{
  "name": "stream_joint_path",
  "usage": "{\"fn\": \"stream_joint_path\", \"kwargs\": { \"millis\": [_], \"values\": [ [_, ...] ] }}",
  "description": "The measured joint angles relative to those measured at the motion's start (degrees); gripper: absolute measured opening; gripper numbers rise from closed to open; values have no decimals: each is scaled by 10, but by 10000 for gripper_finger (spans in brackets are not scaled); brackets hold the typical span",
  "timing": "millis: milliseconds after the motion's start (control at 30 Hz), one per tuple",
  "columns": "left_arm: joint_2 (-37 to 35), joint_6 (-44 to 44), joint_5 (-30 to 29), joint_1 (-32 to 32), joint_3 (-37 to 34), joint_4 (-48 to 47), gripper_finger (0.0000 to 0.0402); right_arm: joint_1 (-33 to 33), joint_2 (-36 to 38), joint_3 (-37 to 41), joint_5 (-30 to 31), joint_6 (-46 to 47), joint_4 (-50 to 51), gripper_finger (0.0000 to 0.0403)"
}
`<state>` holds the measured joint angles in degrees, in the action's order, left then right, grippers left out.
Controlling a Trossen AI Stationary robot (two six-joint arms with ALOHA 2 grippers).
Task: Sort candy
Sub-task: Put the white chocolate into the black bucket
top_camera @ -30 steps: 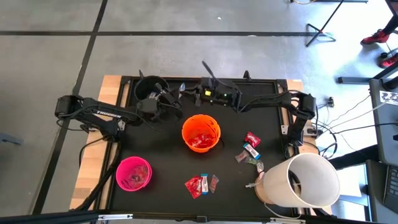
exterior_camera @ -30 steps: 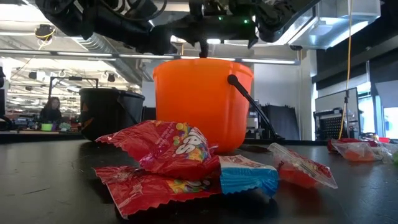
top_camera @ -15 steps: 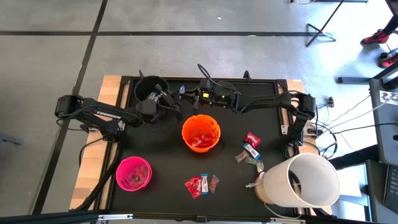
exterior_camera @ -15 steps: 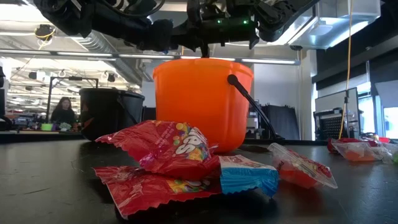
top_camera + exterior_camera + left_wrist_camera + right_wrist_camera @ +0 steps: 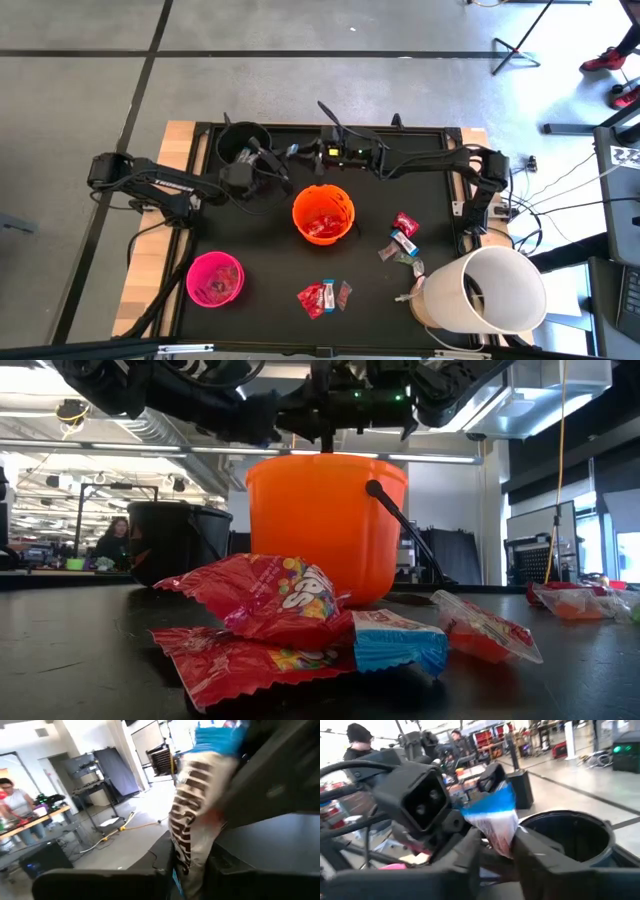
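Note:
A blue-and-white candy bar (image 5: 492,822) hangs in the air between my two grippers, above the far middle of the table. My left gripper (image 5: 284,158) reaches in from the left and my right gripper (image 5: 303,151) from the right. Both stand between the black bucket (image 5: 240,141) and the orange bucket (image 5: 323,213). Each has the bar between its fingers. Red packets fill the bottom of the orange bucket. More candy lies loose: red packets (image 5: 318,297) near the front edge and a mixed cluster (image 5: 402,243) at the right. My left gripper has the bar (image 5: 187,827) between its two fingers, coming level from the table's left. The bar runs away from the fingers, lengthwise, clear of the table. Which end the fingers are on, I cannot tell. My right gripper pinches the bar's white end (image 5: 501,845) between its two fingers (image 5: 530,857), coming level from the table's right. The blue end (image 5: 487,806) sticks out ahead toward the left gripper. The bar is lifted clear.
A pink bucket (image 5: 214,278) stands front left, and a large white bucket (image 5: 483,290) stands front right. In the low view, red packets (image 5: 270,595) and a blue-and-white bar (image 5: 395,642) lie before the orange bucket (image 5: 325,520). A person stands in the room beyond.
My left gripper has edged toward the right gripper, and the two now meet at the bar above the far side of the table. The buckets and the loose candy have stayed where they were.

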<state>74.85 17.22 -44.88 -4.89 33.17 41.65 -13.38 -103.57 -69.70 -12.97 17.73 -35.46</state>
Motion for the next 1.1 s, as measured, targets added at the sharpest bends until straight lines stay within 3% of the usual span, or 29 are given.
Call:
{"fn": "stream_joint_path", "kwargs": {
  "millis": [100, 267, 367, 467, 600, 733, 867, 933, 1000, 1100],
  "values": [
    [-3, 26, -56, 8, 0, -12, 40, -6, 12, 0, -12, 0, 19, 172],
    [-39, 129, -223, 33, 0, -27, 39, -24, 51, 0, -25, -13, 71, 264],
    [-70, 189, -282, 45, 0, -29, 39, -33, 78, 0, -20, -32, 100, 292],
    [-111, 195, -294, 59, 0, -54, 39, -36, 103, 0, -13, -53, 131, 301],
    [-198, 114, -251, 90, 0, -157, 39, -35, 133, 0, 19, -77, 187, 297],
    [-300, -49, -181, 74, 0, -363, 39, -35, 156, 0, 34, -94, 217, 290],
    [-366, -235, -31, -5, 0, -590, 39, -35, 165, 0, 34, -95, 217, 288],
    [-377, -297, 14, -50, 0, -678, 39, -35, 165, 0, 34, -95, 217, 288],
    [-378, -336, 44, -90, -1, -723, 39, -35, 165, 0, 34, -95, 217, 288],
    [-376, -366, 135, -148, -1, -729, 40, -35, 165, 0, 35, -93, 218, 288]
  ]
}}
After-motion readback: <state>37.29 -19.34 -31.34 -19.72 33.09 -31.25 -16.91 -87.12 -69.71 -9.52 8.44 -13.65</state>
